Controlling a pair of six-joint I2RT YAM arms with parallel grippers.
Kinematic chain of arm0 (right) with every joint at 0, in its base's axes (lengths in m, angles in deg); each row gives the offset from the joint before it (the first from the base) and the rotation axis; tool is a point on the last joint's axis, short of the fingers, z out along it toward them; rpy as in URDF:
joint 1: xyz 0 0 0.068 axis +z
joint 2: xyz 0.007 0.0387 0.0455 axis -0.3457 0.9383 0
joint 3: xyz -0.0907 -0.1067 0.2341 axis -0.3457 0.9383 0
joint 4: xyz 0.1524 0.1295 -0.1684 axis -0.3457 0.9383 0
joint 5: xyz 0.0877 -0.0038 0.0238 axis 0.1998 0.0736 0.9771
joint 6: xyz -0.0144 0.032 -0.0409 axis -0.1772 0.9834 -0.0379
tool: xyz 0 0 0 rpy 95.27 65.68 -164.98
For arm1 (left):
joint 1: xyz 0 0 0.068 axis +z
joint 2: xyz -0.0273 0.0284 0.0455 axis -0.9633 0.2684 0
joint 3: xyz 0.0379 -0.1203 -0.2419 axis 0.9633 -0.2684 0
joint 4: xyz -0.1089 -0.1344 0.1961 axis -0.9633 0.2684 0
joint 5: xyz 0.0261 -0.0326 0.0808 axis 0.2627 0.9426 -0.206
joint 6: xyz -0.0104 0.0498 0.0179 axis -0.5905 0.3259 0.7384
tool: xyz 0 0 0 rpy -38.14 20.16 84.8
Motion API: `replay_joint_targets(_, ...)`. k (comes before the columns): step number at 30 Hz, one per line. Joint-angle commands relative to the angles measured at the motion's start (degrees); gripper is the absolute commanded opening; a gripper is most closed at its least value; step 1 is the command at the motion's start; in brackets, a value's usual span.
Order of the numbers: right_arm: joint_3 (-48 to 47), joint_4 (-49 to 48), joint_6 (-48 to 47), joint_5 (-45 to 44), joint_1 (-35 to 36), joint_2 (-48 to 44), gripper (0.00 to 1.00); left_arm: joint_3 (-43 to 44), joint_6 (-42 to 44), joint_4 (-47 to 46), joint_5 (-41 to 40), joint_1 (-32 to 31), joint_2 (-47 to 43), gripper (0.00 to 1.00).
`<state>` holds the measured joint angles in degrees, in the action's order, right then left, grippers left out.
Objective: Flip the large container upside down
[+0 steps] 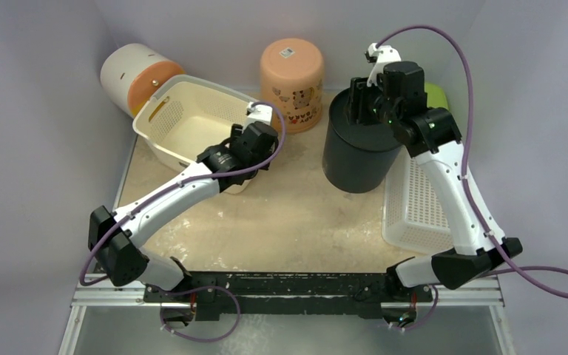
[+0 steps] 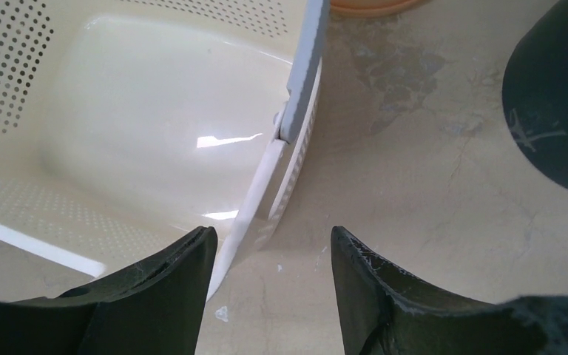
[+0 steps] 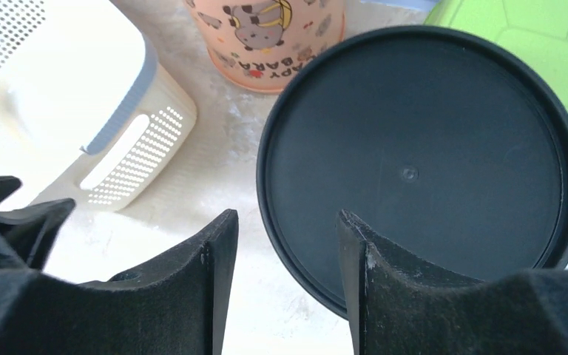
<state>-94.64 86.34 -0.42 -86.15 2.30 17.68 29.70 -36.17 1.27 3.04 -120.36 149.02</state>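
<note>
The large black round container [image 1: 359, 151] stands bottom up on the table, right of centre; its flat base [image 3: 421, 148] fills the right wrist view. My right gripper [image 1: 356, 95] hovers over its near-left rim, open [image 3: 285, 214], with one finger above the base, one off the edge, and nothing between them. My left gripper [image 1: 245, 159] is at the near right corner of a cream perforated basket [image 1: 192, 122]. It is open [image 2: 274, 233]. The basket's rim [image 2: 296, 111] runs up from beside the left finger, ungripped. The black container's side [image 2: 562, 96] shows at the right.
A peach cartoon-printed tub [image 1: 292, 83] stands bottom up behind the black container. A white and orange bin [image 1: 137, 74] lies on its side at the back left. A white perforated basket [image 1: 414, 200] lies at the right, a green lid [image 1: 436, 96] behind it.
</note>
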Motion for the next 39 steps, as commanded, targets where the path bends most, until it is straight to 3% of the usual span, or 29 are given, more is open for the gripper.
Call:
replay_joint_targets(1,-3.73,-0.79,-1.15,2.52,-0.02,-0.97,0.55,-3.83,5.93,-5.14,4.03,2.65,-0.79,0.59)
replay_joint_targets(12,-1.89,-0.55,-0.97,6.07,-0.02,-1.13,0.55,-7.71,9.52,-10.25,7.25,7.37,-0.26,0.61)
replay_joint_targets(26,-0.8,-0.25,-1.38,5.26,-0.02,-0.73,0.55,-11.65,8.63,-13.58,9.21,7.7,2.37,0.59)
replay_joint_targets(27,-0.79,-0.26,-1.45,5.18,-0.05,-0.58,0.55,-11.9,8.11,-13.58,9.41,7.7,2.44,0.55)
replay_joint_targets(33,0.74,-0.74,-1.43,5.52,-0.03,-0.25,0.54,-15.77,4.77,-14.39,10.43,7.73,1.08,0.0)
replay_joint_targets(39,0.67,-1.13,-1.49,5.77,-0.04,0.57,0.54,-19.14,3.28,-15.14,10.18,7.7,-1.25,0.0)
